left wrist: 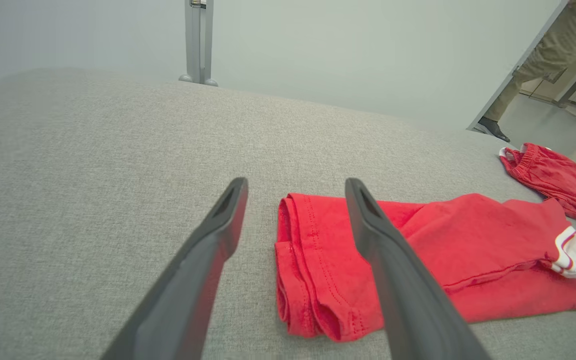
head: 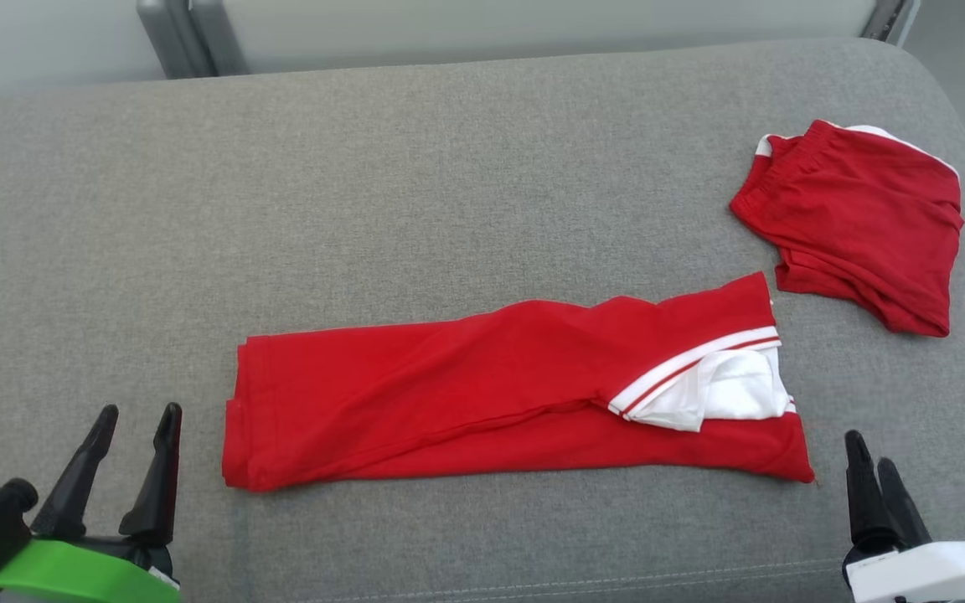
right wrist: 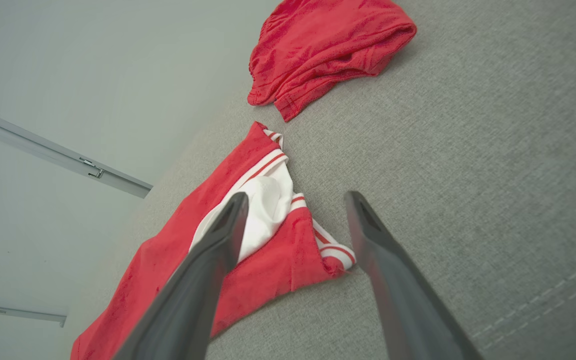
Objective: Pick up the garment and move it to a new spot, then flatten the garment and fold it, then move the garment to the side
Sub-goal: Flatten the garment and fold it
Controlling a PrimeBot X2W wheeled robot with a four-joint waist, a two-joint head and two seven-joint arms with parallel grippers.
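Note:
A red garment (head: 499, 394) with white striped trim lies folded into a long strip across the middle of the grey cushion (head: 415, 184). It shows too in the left wrist view as the garment (left wrist: 418, 260) and in the right wrist view as the garment (right wrist: 268, 240). My left gripper (head: 137, 412) hovers open at the lower left, just short of the strip's left end; its fingers (left wrist: 218, 235) are both over bare cushion. My right gripper (head: 868, 448) stands open at the lower right, close to the strip's right corner, holding nothing.
A second red garment (head: 859, 222) lies bunched at the cushion's back right, near its rounded edge. Behind the cushion stands a pale wall with a grey post (left wrist: 197, 42). A person's leg (left wrist: 538, 60) shows in a doorway far right.

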